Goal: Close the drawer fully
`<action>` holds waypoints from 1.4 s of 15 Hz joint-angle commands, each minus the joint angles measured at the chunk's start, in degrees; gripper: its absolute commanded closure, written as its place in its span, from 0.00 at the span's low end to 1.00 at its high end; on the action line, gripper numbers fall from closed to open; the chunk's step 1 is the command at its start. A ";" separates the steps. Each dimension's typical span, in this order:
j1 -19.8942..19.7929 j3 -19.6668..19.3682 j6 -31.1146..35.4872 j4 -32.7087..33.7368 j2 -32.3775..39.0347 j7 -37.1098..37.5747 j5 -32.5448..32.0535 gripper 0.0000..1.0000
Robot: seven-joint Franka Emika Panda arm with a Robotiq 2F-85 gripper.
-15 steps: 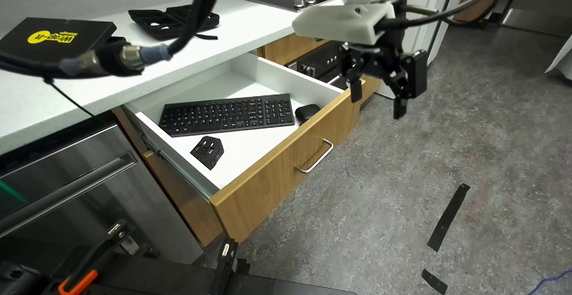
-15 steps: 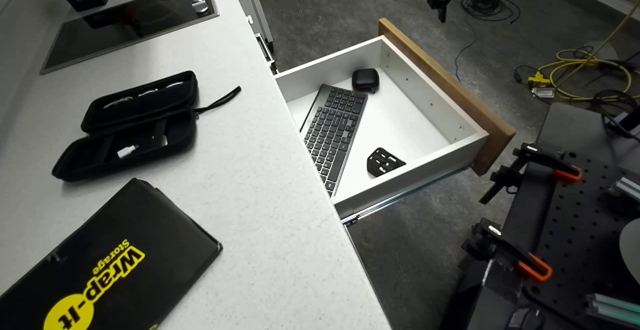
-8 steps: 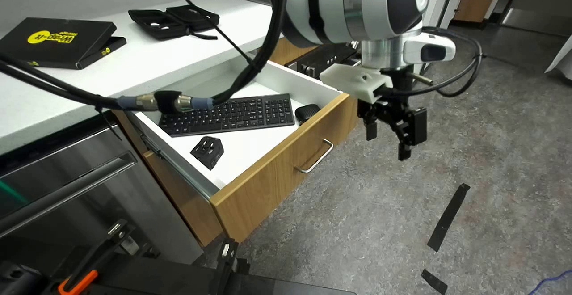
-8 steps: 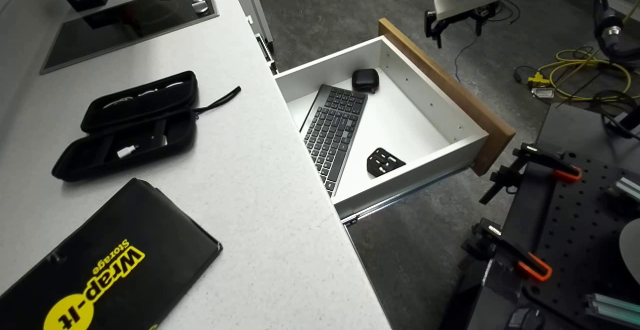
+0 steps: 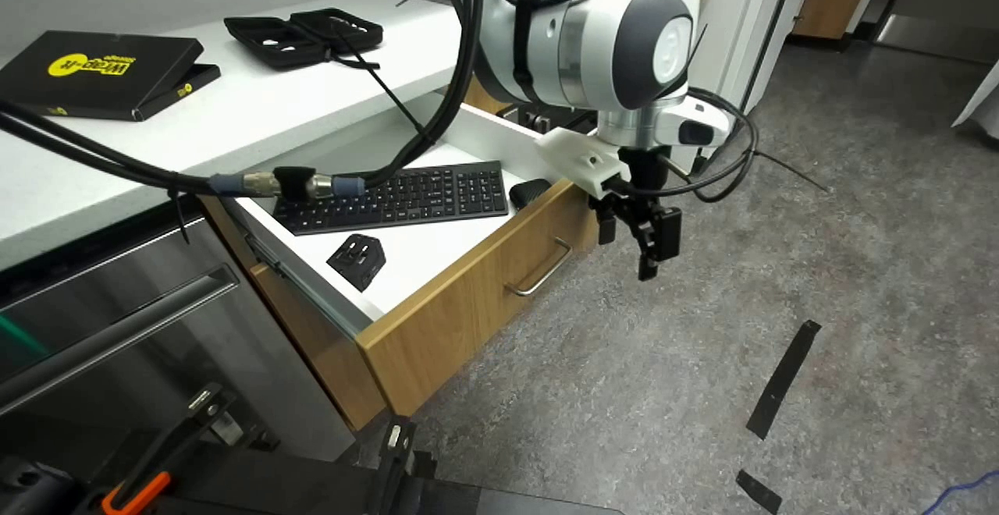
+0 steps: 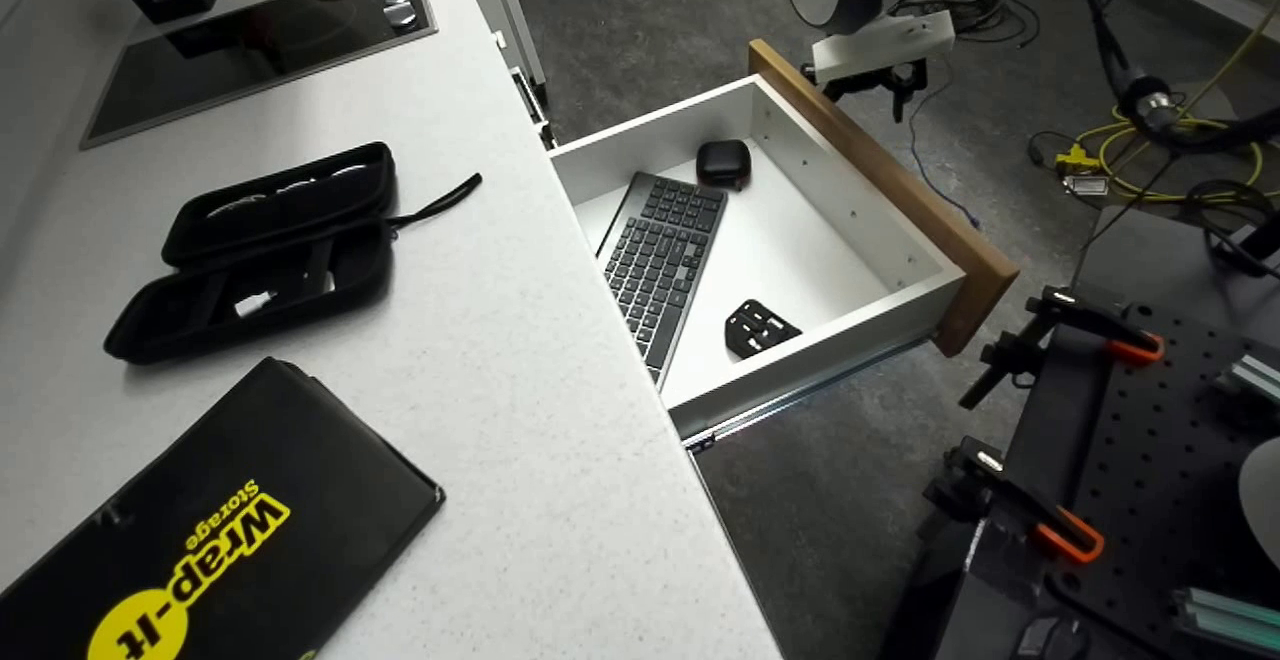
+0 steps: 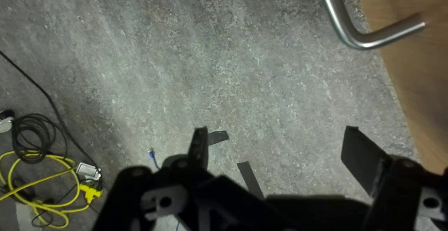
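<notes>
The drawer stands open, its oak front (image 5: pixel 445 328) out from under the counter; the front also shows in an exterior view (image 6: pixel 885 165). Its silver bar handle (image 5: pixel 549 271) shows at upper right in the wrist view (image 7: pixel 336 10). My gripper (image 5: pixel 627 251) hangs pointing down on the outer side of the front, past the handle toward its far end. In the wrist view the gripper (image 7: pixel 276 129) is open with nothing between its fingers, and the wood front is close beside the right finger (image 7: pixel 364 157). Whether it touches the front is unclear. In an exterior view the front partly hides the gripper.
Inside the drawer lie a black keyboard (image 6: pixel 668 260), a black adapter (image 6: pixel 760 328) and a small black case (image 6: pixel 724 162). The white counter (image 6: pixel 520 420) is above. A stainless appliance (image 5: pixel 156 320) and a bench with clamps (image 6: pixel 1120 420) stand nearby.
The arm came down on the outer side of the drawer, then moved toward the front. Over the last half second the drawer slid slightly inward, its contents with it. The gripper stayed open.
</notes>
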 commanded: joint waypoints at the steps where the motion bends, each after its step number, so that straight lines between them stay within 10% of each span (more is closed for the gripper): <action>1: 0.25 5.12 -1.50 2.78 -0.13 -5.92 7.20 0.00; 7: 2.90 10.36 -10.59 12.83 4.97 -7.35 11.72 0.00; 15: 4.50 6.62 -7.44 8.46 2.99 -6.30 9.86 0.00; 21: 2.34 11.19 -5.75 12.77 8.52 -7.91 17.81 0.00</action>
